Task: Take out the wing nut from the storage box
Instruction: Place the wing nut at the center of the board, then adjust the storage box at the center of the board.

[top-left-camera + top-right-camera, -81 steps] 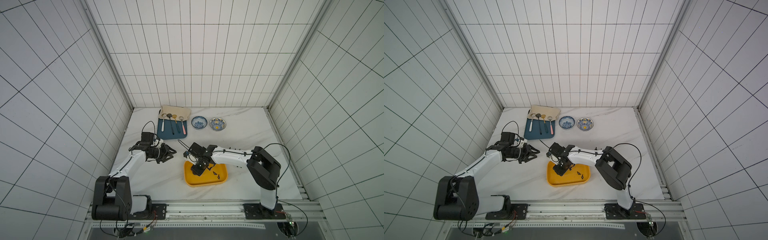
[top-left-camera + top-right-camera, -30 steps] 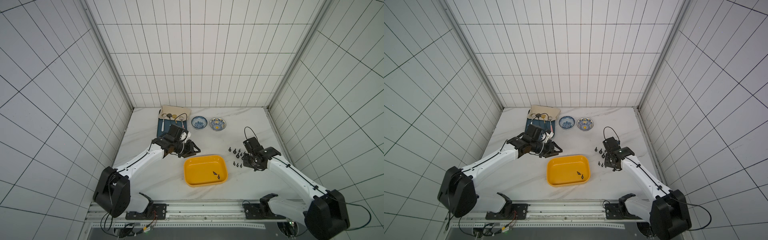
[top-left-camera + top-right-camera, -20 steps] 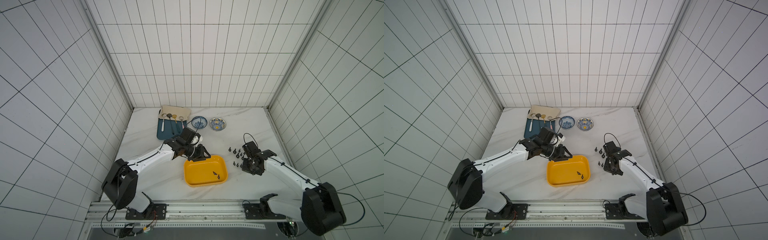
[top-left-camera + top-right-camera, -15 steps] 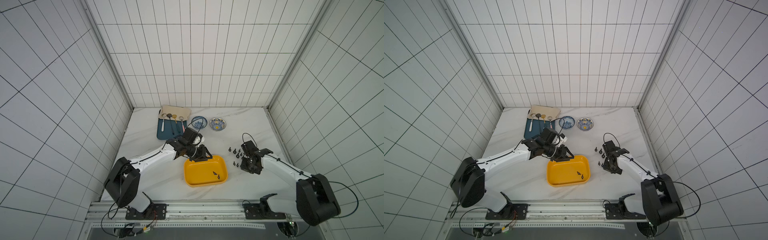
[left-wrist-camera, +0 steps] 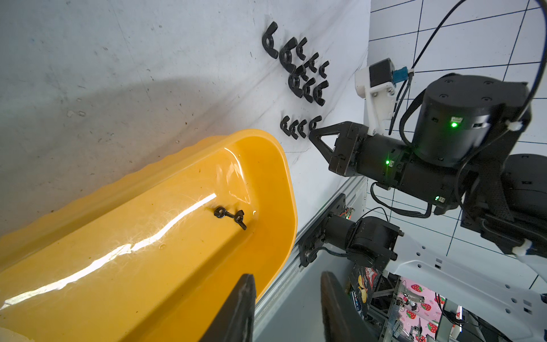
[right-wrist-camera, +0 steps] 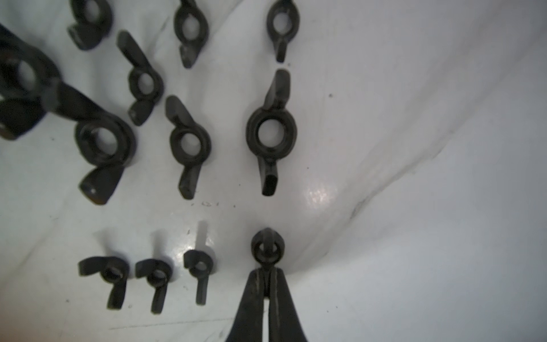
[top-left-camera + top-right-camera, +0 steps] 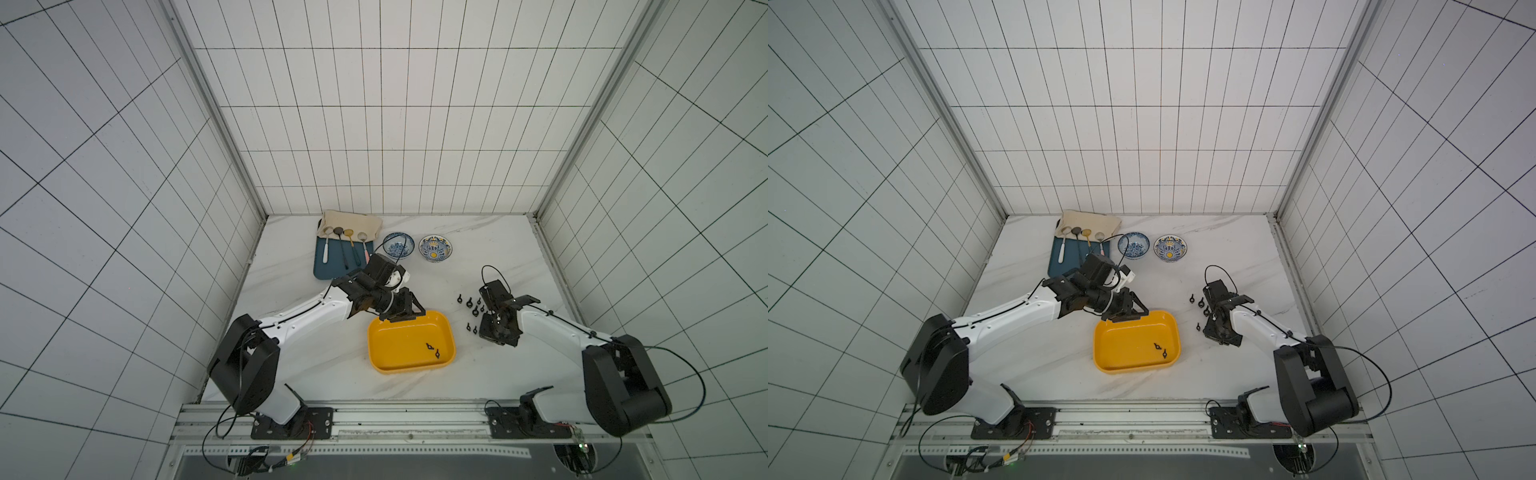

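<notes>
The yellow storage box (image 7: 395, 347) (image 7: 1121, 345) (image 5: 165, 266) lies near the table's front middle. Two small black wing nuts (image 7: 432, 350) (image 7: 1160, 350) (image 5: 230, 216) lie inside it at the right. My right gripper (image 6: 268, 274) (image 7: 483, 330) (image 7: 1208, 330) (image 5: 313, 136) is down at the table right of the box. It is shut on one wing of a small wing nut (image 6: 268, 247), at the end of a row of small nuts. My left gripper (image 5: 285, 299) (image 7: 409, 318) (image 7: 1129, 314) hangs open and empty over the middle of the box's far edge.
Several black wing nuts (image 7: 473, 307) (image 7: 1200, 307) (image 5: 305, 80) (image 6: 189, 142) stand in rows on the marble right of the box. At the back lie a dark-blue tray (image 7: 332, 266) with spoons, a beige cloth (image 7: 353, 219) and two patterned bowls (image 7: 398, 245) (image 7: 435, 248). A metal rail (image 7: 374, 411) runs along the front edge.
My right gripper has left the box and stayed by the nut rows on the right. My left gripper has swung from near the blue tray to the middle of the box's far edge.
</notes>
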Controlling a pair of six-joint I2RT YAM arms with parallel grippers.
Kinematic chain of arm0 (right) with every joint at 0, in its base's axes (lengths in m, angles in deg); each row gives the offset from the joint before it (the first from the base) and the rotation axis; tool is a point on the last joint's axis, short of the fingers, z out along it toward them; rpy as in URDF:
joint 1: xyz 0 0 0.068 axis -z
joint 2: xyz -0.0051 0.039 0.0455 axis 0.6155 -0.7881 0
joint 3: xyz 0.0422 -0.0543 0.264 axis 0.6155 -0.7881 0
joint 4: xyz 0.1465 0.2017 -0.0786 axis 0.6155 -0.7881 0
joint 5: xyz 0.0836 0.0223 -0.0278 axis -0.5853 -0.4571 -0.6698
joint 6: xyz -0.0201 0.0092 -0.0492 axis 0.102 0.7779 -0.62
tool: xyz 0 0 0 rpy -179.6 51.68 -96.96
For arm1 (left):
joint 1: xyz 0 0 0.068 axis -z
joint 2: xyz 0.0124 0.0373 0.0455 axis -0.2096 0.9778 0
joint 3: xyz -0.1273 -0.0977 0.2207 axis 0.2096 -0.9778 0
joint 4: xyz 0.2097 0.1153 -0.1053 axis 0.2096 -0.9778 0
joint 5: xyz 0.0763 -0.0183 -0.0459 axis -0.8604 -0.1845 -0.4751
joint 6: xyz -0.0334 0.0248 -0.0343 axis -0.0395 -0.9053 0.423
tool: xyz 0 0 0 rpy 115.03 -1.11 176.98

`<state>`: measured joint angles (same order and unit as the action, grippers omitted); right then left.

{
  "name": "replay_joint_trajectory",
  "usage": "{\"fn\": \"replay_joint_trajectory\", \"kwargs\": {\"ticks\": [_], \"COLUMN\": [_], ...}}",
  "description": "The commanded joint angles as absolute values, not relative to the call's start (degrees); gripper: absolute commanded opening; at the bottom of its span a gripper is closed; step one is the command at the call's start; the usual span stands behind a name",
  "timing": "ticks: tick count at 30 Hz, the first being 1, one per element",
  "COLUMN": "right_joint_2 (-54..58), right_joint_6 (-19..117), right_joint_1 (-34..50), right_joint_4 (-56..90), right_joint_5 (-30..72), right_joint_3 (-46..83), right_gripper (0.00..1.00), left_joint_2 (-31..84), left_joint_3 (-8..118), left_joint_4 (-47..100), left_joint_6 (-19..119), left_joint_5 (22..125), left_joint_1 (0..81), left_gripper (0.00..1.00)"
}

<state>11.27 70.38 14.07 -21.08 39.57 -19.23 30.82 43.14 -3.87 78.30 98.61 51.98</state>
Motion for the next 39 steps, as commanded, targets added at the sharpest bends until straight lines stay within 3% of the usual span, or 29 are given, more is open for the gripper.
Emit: {"fn": "replay_joint_trajectory", "kwargs": {"ticks": [1,7,20,28,39], "right_joint_2": [9.52,9.67,12.24,17.15,26.33], "right_joint_6": [69.78,69.59,69.58,69.26,68.61], "right_joint_1": [14.70,14.70,14.70,14.72,14.79], "right_joint_4": [-20.81,-21.14,-22.49,-26.40,-33.84], "right_joint_5": [37.99,37.70,38.29,39.45,46.66], "right_joint_3": [-19.47,-19.90,-19.66,-17.88,-11.94], "right_gripper": [0.06,0.13,0.16,0.25,0.26], "left_joint_2": [31.36,31.36,31.16,30.92,30.13], "left_joint_3": [44.14,44.14,43.86,43.61,43.94], "left_joint_4": [-2.89,-2.92,-3.00,-2.93,-4.51], "left_joint_6": [77.40,77.49,77.80,77.94,77.06], "left_joint_5": [99.32,99.59,99.49,99.24,98.10], "left_joint_1": [52.09,52.17,52.09,52.11,52.01], "left_gripper": [0.40,0.40,0.40,0.40,0.40]}}
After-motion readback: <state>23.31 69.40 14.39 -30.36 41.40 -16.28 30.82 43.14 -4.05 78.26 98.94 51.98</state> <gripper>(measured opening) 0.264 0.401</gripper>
